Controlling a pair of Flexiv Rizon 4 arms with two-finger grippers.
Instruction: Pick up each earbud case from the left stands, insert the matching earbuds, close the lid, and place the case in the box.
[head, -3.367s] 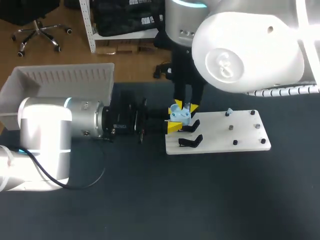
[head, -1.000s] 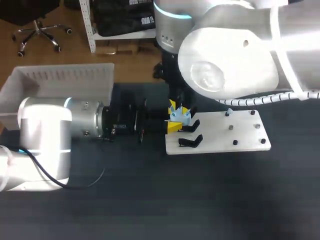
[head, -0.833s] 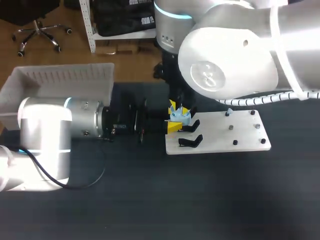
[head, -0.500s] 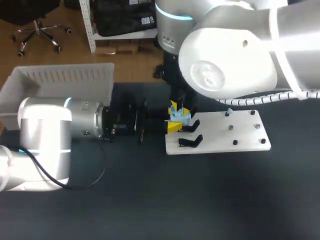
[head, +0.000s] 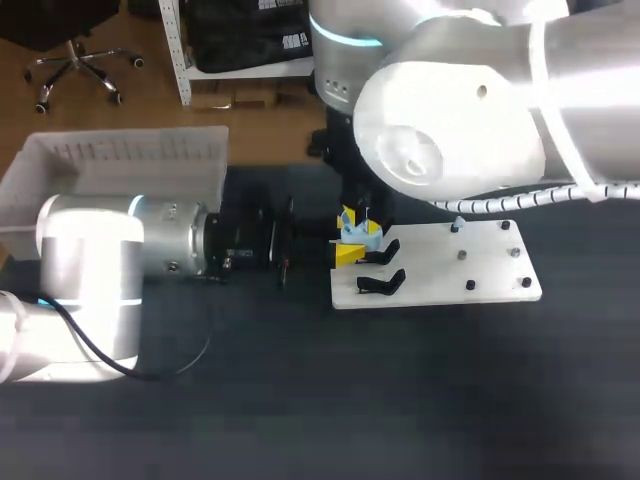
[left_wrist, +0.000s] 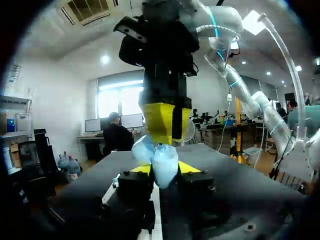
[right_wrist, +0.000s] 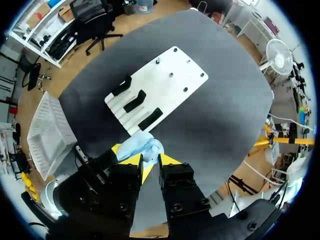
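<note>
A pale blue earbud case with its lid up hangs just off the left end of the white stand board. My left gripper comes in level from the left and is shut on the case's body. From above, my right gripper points straight down into the open case, its tips pinching a small pale blue earbud that is mostly hidden. Another pale blue earbud sits on a peg of the board.
Three black case stands and several dark pegs stand on the board. A white box sits at the table's far left. My right arm's bulky links hang over the table's back middle.
The right arm's upper links have shifted slightly left. The left gripper and the case stay where they were, but the right gripper has come down and turned a little.
</note>
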